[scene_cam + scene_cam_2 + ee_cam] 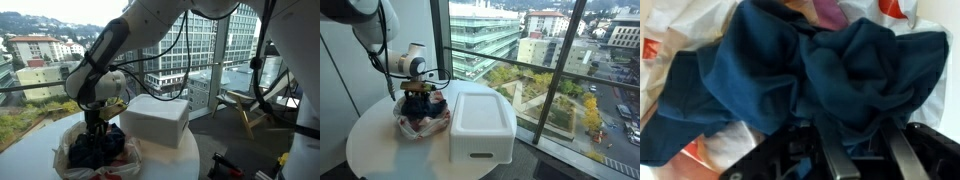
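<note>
My gripper [858, 130] points down into a crumpled white plastic bag [70, 150] on a round white table [185, 158]. A bunched dark blue cloth [830, 65] fills the bag. It also shows in both exterior views [95, 150] [420, 108]. In the wrist view my two fingers stand apart, with a fold of the blue cloth between them. The gripper [417, 90] is holding the cloth, which is in the bag [412, 125].
A large white lidded box [155, 120] [480, 125] stands on the table right beside the bag. A glass wall [520, 60] runs close behind the table [380, 150]. A wooden chair [245, 105] and black cables [265, 60] are to one side.
</note>
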Motion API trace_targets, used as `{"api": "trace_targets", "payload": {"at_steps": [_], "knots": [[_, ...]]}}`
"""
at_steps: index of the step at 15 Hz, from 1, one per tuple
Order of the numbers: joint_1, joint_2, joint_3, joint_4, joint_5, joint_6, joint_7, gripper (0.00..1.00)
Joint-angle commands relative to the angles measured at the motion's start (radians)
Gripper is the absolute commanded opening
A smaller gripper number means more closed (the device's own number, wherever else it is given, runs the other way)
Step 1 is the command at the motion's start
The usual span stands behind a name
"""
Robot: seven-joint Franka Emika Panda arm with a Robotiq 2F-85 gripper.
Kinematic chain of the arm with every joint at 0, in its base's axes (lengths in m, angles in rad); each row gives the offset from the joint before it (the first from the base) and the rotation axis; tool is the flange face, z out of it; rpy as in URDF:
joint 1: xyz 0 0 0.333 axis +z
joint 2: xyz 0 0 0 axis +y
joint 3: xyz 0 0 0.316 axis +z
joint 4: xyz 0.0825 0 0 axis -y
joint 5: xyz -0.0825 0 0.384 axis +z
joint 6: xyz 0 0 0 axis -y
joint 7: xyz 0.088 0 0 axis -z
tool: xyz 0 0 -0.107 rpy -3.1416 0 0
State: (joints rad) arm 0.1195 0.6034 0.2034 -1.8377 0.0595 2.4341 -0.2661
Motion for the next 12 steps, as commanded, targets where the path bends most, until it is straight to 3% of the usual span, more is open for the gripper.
{"api": "trace_targets", "payload": {"at_steps": [1,6,7,9,12], "knots": [[0.018,0.124,-0.02,0.105,-0.085,-0.003,-0.056,0.06],[-0.007,0.197,0.012,0.17,-0.097,-0.064,-0.114,0.06],[-0.019,0.184,0.028,0.176,-0.076,-0.093,-0.125,0.51],[-0.028,0.15,0.043,0.172,-0.056,-0.11,-0.13,0.58],[-0.04,0.083,0.065,0.141,-0.026,-0.068,-0.122,0.81]]}}
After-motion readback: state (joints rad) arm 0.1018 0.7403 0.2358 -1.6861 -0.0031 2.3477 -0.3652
